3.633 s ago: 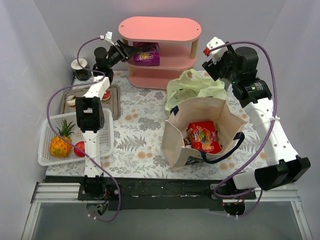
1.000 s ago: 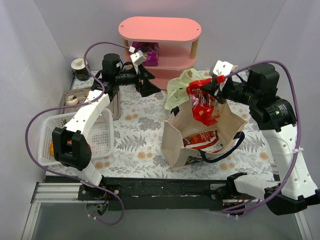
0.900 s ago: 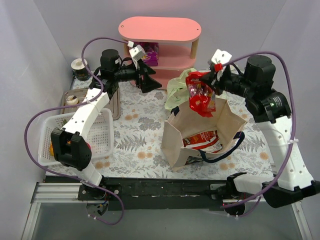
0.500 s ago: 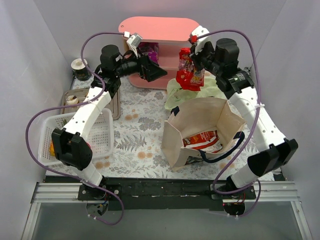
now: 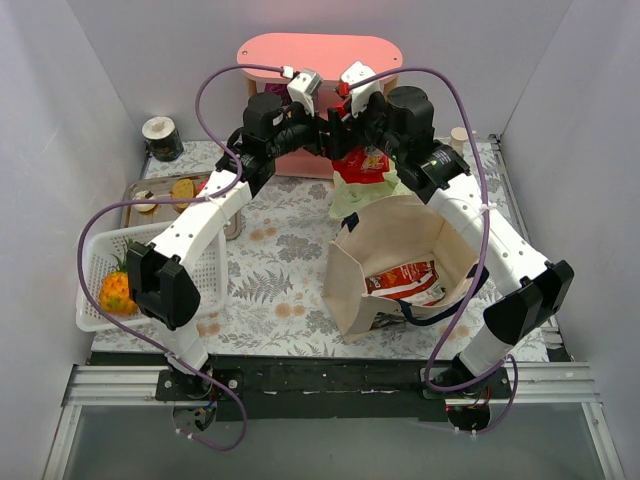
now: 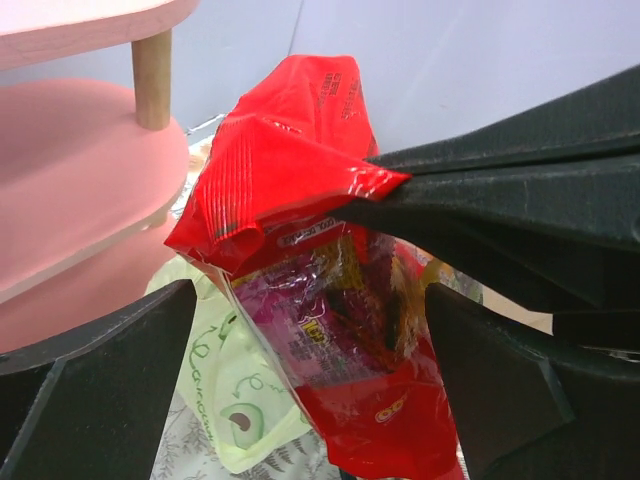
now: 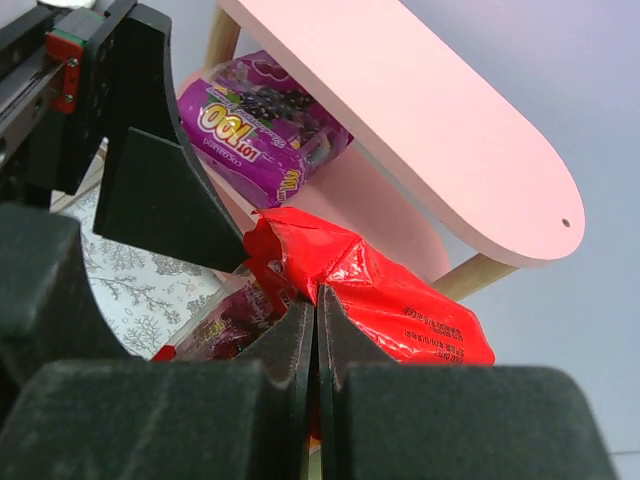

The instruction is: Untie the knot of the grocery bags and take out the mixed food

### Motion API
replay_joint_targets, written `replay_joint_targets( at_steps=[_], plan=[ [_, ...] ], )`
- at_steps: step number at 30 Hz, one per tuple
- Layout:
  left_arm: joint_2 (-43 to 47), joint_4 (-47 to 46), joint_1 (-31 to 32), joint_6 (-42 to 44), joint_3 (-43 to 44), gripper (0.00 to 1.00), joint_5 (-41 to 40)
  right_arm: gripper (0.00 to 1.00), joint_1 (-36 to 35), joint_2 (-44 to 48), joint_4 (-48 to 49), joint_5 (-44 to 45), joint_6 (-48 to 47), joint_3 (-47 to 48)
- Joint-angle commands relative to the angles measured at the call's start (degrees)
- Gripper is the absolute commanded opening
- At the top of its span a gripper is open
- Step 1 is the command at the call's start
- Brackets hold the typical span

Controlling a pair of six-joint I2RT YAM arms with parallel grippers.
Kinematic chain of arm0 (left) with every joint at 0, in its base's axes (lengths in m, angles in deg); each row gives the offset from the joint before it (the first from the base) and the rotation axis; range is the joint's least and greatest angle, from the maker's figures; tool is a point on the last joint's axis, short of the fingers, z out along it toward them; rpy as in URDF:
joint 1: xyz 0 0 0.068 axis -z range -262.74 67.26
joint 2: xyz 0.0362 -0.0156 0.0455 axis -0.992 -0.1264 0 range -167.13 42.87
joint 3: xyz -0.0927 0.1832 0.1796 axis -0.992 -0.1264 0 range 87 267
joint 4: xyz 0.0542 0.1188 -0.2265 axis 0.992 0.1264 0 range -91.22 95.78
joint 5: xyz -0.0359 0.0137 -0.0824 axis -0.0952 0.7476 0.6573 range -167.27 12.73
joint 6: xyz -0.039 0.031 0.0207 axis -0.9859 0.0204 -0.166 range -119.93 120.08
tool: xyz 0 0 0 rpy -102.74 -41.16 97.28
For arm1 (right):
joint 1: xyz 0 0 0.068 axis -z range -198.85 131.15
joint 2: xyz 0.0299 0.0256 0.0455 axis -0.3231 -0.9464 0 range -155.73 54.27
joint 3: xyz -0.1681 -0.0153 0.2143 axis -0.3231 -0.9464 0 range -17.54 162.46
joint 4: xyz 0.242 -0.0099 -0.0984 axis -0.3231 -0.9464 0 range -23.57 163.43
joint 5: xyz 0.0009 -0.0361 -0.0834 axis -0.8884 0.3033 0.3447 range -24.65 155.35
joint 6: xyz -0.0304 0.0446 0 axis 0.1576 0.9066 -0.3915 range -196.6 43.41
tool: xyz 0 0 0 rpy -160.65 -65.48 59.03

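My right gripper (image 7: 316, 303) is shut on the top edge of a red snack packet (image 7: 395, 292), which hangs in the air in front of the pink shelf (image 5: 320, 52). My left gripper (image 6: 310, 395) stands open, one finger on each side of the packet (image 6: 290, 170), apart from it. The thin pale green bag (image 5: 349, 197) lies crumpled below, behind the beige tote (image 5: 352, 268). Its knot is hidden. Another red packet (image 5: 406, 281) lies inside the tote. A purple packet (image 7: 262, 125) sits on the shelf's middle board.
A white mesh basket (image 5: 92, 262) at the left holds a pineapple (image 5: 115, 290). Behind it, a metal tray (image 5: 228, 212) carries pastries (image 5: 184, 188). A dark cup (image 5: 160, 138) stands at the back left.
My right arm lifted the red packet out of the tote and carried it back and left to the shelf. My left arm swung right, bringing its open jaws around the packet.
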Motion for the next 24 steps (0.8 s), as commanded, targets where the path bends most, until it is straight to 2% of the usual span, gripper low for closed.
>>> replay_joint_targets(
  at_steps=[1,4,6,7,9,10,12,13,16,19,21,22,24],
  plan=[
    [0.38,3.89,0.32,4.87,1.12,0.98,-5.39,0.01,-1.04,2.51,11.63,1.55,-0.33,5.5],
    [0.9,4.24,0.32,4.87,-0.02,0.97,-3.37,0.01,-1.04,2.33,11.81,2.43,-0.59,5.33],
    [1.25,4.15,0.32,5.66,-0.82,0.89,-0.92,0.01,-1.12,2.16,11.98,3.04,-0.42,5.42],
    [1.34,4.33,0.4,6.19,-0.99,0.76,-0.04,0.01,-1.12,2.07,12.33,3.05,0.02,5.42],
    [1.43,4.5,0.32,7.24,-1.78,0.64,1.81,0.01,-1.12,1.72,12.33,3.05,0.37,5.85],
    [1.35,4.59,0.32,7.07,-1.96,0.52,2.08,0.01,-1.12,1.54,12.42,3.05,0.46,6.12],
    [1.34,4.33,-0.21,6.98,-2.66,0.34,4.52,0.01,-1.04,1.37,12.34,3.31,0.9,6.38],
    [1.17,4.07,-0.39,7.16,-2.75,0.21,5.59,0.01,-1.12,1.28,12.34,3.14,0.99,6.38],
    [-0.32,3.45,-1.88,7.16,-1.09,0.0,9.28,0.01,-1.12,1.63,12.07,1.3,1.17,5.95],
    [-1.29,-0.58,-4.25,3.31,-0.47,0.0,13.75,0.01,-0.95,2.24,11.2,-1.69,2.13,5.42],
    [-1.91,-3.91,-6.0,1.11,-0.38,0.0,15.87,0.15,-0.69,4.08,11.37,-2.14,3.44,4.63],
    [-2.17,-5.15,-6.62,0.22,-0.55,0.0,19.27,0.29,-0.34,4.87,11.46,-2.4,3.97,4.19],
    [-2.26,-9.26,-8.63,-3.11,-0.99,0.0,23.24,0.42,1.24,7.51,11.63,-2.58,6.16,2.43]
  ],
)
